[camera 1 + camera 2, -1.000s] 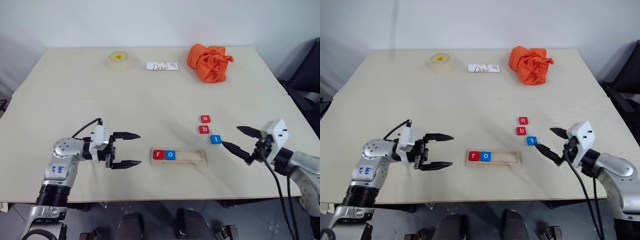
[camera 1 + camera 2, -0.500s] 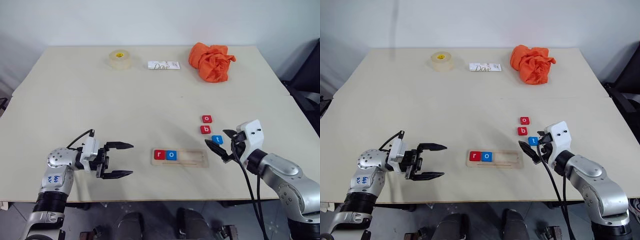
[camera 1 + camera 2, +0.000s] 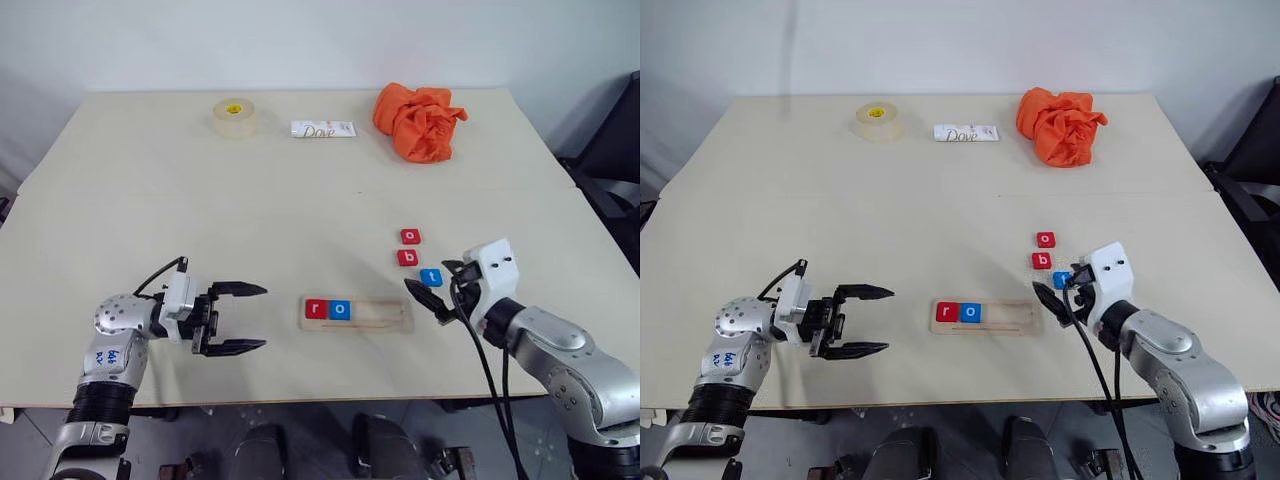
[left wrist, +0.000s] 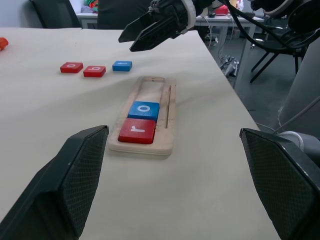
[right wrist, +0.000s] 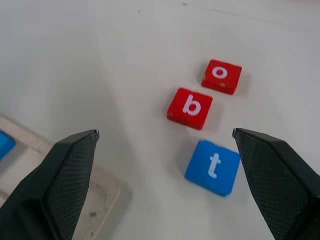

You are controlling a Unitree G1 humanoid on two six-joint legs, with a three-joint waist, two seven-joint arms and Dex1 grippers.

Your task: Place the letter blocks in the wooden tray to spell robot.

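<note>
The wooden tray (image 3: 385, 315) lies near the table's front edge, with a red r block (image 3: 316, 309) and a blue o block (image 3: 340, 309) at its left end. Loose on the table to its right are a red o (image 3: 410, 236), a red b (image 3: 407, 257) and a blue t (image 3: 431, 277). My right gripper (image 5: 165, 132) is open, well above the table by the tray's right end, with the t block (image 5: 213, 167) between and ahead of its fingers (image 5: 55, 190). My left gripper (image 3: 240, 318) hangs open left of the tray, pointing at it, holding nothing.
At the back of the table sit a tape roll (image 3: 233, 117), a white Dove packet (image 3: 323, 129) and a crumpled orange cloth (image 3: 417, 121). The table's front edge runs close below the tray. A dark chair (image 3: 620, 150) stands off the right side.
My right gripper has swung left, from right of the t block to the tray's right end, and turned toward the loose blocks. The left gripper has stayed open in place.
</note>
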